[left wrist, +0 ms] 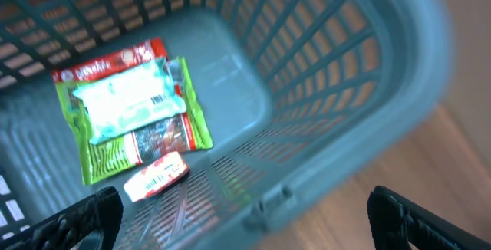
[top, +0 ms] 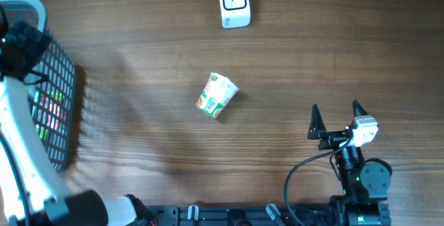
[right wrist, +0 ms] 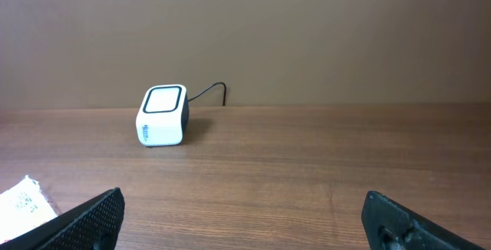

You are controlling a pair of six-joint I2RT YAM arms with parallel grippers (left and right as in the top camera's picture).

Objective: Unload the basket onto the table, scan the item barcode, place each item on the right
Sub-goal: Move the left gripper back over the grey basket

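Note:
A small white, green and orange carton lies on its side in the middle of the wooden table; its corner shows at the lower left of the right wrist view. The white barcode scanner stands at the far edge, also seen upright ahead of the right gripper. My right gripper rests open and empty near the front right, well apart from the carton. My left gripper hangs open and empty over the near wall of the basket, above a green and red packet and a small red-white packet.
The grey plastic basket stands at the table's left edge with the left arm reaching over it. The scanner's cable runs off behind it.

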